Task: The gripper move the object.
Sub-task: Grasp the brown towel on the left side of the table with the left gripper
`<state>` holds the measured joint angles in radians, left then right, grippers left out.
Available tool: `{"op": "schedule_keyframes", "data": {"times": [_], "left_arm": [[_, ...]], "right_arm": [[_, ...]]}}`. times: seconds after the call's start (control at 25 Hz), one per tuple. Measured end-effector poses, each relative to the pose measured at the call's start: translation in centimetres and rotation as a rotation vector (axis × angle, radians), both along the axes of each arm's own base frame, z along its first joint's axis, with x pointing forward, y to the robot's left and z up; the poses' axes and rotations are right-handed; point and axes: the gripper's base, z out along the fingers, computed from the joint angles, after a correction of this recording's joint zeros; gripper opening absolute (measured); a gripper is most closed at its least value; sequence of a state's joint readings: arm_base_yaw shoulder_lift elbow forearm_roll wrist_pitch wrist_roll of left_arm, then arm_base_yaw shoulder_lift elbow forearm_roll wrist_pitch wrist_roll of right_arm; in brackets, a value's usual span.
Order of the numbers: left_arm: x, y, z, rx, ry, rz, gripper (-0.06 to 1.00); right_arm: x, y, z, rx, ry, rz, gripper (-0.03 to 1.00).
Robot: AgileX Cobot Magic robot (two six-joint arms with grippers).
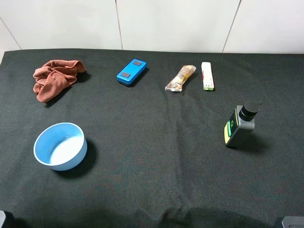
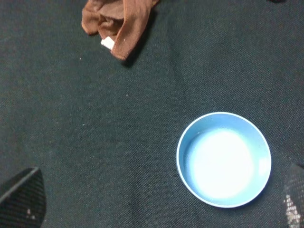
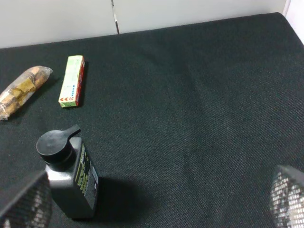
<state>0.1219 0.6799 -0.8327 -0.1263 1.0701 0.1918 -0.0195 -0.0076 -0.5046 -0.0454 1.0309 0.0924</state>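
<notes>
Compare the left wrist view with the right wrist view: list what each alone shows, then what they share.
Left wrist only: the cloth and the bowl. Right wrist only: the bottle, the box, the snack and the wall. Shared: the black table. Each view also shows its own arm's tip, the left end effector and the right end effector, both open.

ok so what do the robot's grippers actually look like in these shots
Only the tips show. The left gripper has flat black fingertips with a fine woven texture. The right gripper has similar tips, blurred and greyer, with a mesh pattern. No cables or markings are in view.
</notes>
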Motion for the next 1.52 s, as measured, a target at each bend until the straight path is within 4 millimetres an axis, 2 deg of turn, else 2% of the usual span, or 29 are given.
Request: {"op": "schedule_keyframes", "data": {"times": [0.36, 0.68, 1.16, 1.52], "left_arm": [[4.9, 0.6, 0.6, -0.021, 0.102, 0.017, 1.00], [10.3, 1.4, 0.4, -0.020, 0.190, 0.016, 1.00], [18.2, 1.7, -2.0, -0.002, 0.305, -0.038, 1.00], [22.4, 2.1, -4.4, 0.007, 0.362, -0.071, 1.00]], "right_arm": [[0.0, 0.0, 0.0, 0.000, 0.000, 0.000, 0.69], [0.0, 0.0, 0.0, 0.000, 0.000, 0.000, 0.69], [0.0, 0.0, 0.0, 0.000, 0.000, 0.000, 0.69], [0.0, 0.0, 0.0, 0.000, 0.000, 0.000, 0.69]]}}
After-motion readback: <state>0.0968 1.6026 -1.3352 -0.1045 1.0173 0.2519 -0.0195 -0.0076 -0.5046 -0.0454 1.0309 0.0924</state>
